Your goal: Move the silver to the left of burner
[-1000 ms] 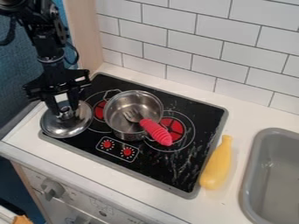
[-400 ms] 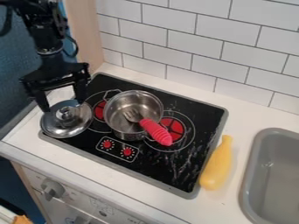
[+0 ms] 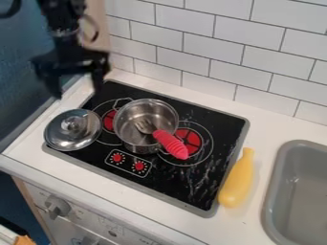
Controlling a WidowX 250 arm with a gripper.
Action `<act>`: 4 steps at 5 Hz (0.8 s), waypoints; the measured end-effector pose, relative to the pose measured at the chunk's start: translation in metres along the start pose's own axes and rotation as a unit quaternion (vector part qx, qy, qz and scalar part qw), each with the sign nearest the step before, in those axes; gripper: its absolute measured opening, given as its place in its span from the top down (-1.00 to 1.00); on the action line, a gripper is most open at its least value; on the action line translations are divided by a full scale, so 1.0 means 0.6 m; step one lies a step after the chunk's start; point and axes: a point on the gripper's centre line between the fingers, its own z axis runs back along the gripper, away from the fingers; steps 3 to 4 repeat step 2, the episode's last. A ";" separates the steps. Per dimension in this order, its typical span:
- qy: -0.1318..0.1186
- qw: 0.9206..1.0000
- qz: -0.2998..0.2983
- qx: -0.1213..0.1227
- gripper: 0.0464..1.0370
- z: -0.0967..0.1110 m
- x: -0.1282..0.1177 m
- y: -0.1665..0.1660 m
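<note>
Silver lid (image 3: 71,130), left of frame, lies left of the burner (image 3: 108,123); placement appears complete. Jaws, upper left: spread, empty; likely only retreat remains.

White brick-pattern tiles (image 3: 185,48) rise behind a white counter (image 3: 268,125).

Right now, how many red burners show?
2: the picture-left burner, partly behind the pot, and the picture-right burner, partly behind the red handle. The pot may hide more.

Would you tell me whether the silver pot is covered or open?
Open: the silver lid lies apart from the pot, and a utensil rests inside it.
</note>
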 end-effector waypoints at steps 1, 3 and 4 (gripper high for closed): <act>-0.040 0.996 -0.070 -0.044 -0.93 0.019 0.033 -0.041; -0.062 0.988 -0.130 -0.063 -0.93 0.031 0.047 -0.100; -0.062 0.988 -0.130 -0.063 -0.93 0.031 0.047 -0.100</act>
